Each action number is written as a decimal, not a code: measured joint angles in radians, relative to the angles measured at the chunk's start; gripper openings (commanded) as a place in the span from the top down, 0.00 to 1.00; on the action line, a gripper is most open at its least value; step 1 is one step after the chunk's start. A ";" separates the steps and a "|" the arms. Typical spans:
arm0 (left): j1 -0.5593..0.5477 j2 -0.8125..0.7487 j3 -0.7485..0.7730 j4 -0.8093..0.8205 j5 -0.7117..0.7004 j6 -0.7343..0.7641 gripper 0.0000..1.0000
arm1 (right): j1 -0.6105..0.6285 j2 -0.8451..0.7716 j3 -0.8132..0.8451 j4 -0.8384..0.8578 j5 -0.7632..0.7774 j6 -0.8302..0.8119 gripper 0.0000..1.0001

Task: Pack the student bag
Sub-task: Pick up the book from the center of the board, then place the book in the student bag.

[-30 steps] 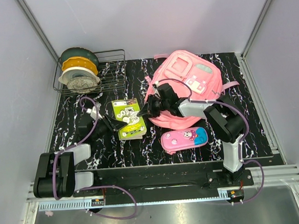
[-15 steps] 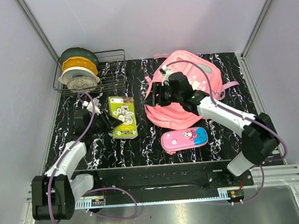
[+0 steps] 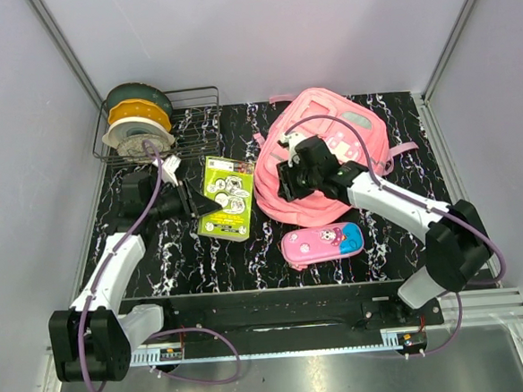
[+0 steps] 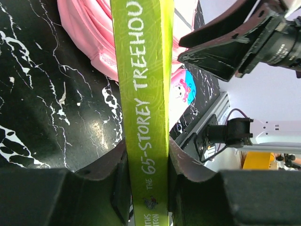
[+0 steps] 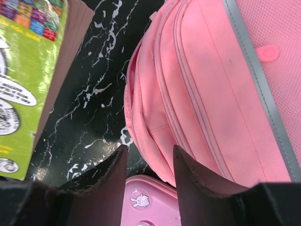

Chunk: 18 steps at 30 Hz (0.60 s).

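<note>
The student bag (image 3: 334, 146) is a big pink backpack lying at the back right of the black marbled table. My left gripper (image 3: 201, 205) is shut on the spine of a green book (image 3: 226, 197), held tilted just left of the bag. In the left wrist view the spine (image 4: 143, 94) sits between my fingers, with the bag (image 4: 89, 33) beyond. My right gripper (image 3: 285, 180) is open and empty over the bag's left front edge. In the right wrist view it (image 5: 149, 155) hovers above the bag's zip seam (image 5: 211, 84), with the book (image 5: 28, 70) to the left.
A small pink-purple cartoon pencil case (image 3: 323, 243) lies just in front of the bag, and shows below my right fingers (image 5: 150, 202). A wire dish rack with several plates and bowls stands at the back left. Grey walls close three sides.
My left gripper carried the book a little back and right and tilted it toward the bag. My right gripper drew back from beside the book to over the bag's left edge.
</note>
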 measured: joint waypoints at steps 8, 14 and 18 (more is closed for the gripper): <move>-0.001 0.006 0.020 -0.074 0.031 0.033 1.00 | 0.000 0.081 0.015 -0.020 -0.040 -0.051 0.52; -0.001 0.006 0.020 -0.076 0.031 0.036 1.00 | 0.000 0.143 0.031 -0.031 -0.083 -0.052 0.53; -0.001 0.010 0.020 -0.075 0.034 0.037 1.00 | 0.000 0.151 0.031 -0.034 -0.084 -0.059 0.59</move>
